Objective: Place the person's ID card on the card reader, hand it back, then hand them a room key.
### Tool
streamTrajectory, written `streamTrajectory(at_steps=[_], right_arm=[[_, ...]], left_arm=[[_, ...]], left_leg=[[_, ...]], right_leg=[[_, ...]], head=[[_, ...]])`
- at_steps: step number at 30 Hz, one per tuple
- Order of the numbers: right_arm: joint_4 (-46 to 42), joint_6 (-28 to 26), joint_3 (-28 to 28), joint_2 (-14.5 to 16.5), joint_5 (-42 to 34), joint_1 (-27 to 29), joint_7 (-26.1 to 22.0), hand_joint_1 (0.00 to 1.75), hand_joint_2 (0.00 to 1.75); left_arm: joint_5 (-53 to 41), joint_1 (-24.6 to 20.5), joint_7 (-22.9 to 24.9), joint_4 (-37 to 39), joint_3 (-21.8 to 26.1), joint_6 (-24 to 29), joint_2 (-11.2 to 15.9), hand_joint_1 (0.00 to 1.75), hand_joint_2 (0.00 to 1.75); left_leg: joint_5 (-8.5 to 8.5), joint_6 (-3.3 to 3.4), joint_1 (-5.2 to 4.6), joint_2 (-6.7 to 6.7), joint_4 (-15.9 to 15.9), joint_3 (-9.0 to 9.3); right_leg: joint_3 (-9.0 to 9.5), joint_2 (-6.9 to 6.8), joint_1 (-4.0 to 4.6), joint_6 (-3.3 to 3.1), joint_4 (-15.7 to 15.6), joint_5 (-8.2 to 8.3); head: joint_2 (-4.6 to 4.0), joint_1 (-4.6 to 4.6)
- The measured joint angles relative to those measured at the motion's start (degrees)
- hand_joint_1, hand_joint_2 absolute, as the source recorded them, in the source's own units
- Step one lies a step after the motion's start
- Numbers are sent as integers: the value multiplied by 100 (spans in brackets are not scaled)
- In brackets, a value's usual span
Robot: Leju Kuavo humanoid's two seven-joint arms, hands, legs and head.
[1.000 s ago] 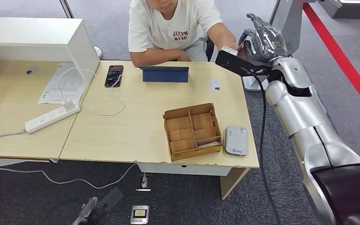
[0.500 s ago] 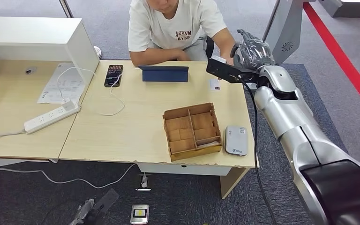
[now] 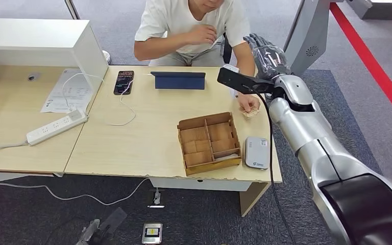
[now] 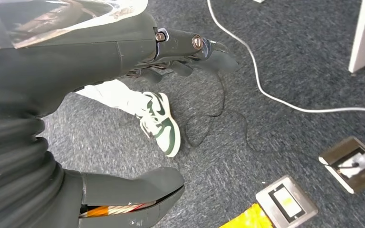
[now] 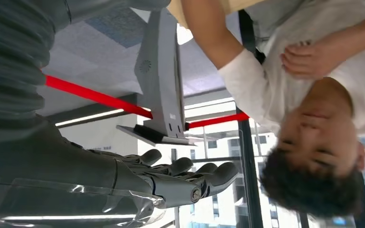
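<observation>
Pale wooden table [image 3: 148, 138] on grey carpet. Grey card reader [image 3: 256, 152] lies at its right front corner; right hand [image 3: 267, 53], fingers spread and empty, hovers beyond the far right edge.

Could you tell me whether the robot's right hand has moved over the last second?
Yes. In the head view the right hand has swung left, toward the blue tablet stand; it was past the table's far right corner and now hangs over that edge.
</observation>
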Motion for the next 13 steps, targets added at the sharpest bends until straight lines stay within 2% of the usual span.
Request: streamTrajectory(at_steps=[7,9,12,13], right_arm=[[-2,-569,-188,37,-465,-103,-540,0,175],[-28,-1123,-274,4,-600,-132,-936,0,175],[-256,-2406,-445,-162,-686,-94,-1830,0,175],[-313,-2617,-480,-198,-680,-78,-1991,0,175]], left_arm=[[220,38,-94,1,-45,37,74,0,175],[308,68,-169,1,-58,98,80,0,175],[440,141,-318,2,-99,231,91,0,175],[460,154,-341,2,-108,252,92,0,175]], left_leg=[[0,0,0,0,0,1],[0,0,0,0,1,2],[-1,1,0,-1,2,6],[-1,1,0,-1,2,7]], right_leg=[[-1,0,0,0,-1,0],[-2,0,0,0,-3,0],[1,0,0,0,-7,-1],[2,0,0,0,-8,-1]], head=[[0,-1],[0,0],[0,0],[0,-1]])
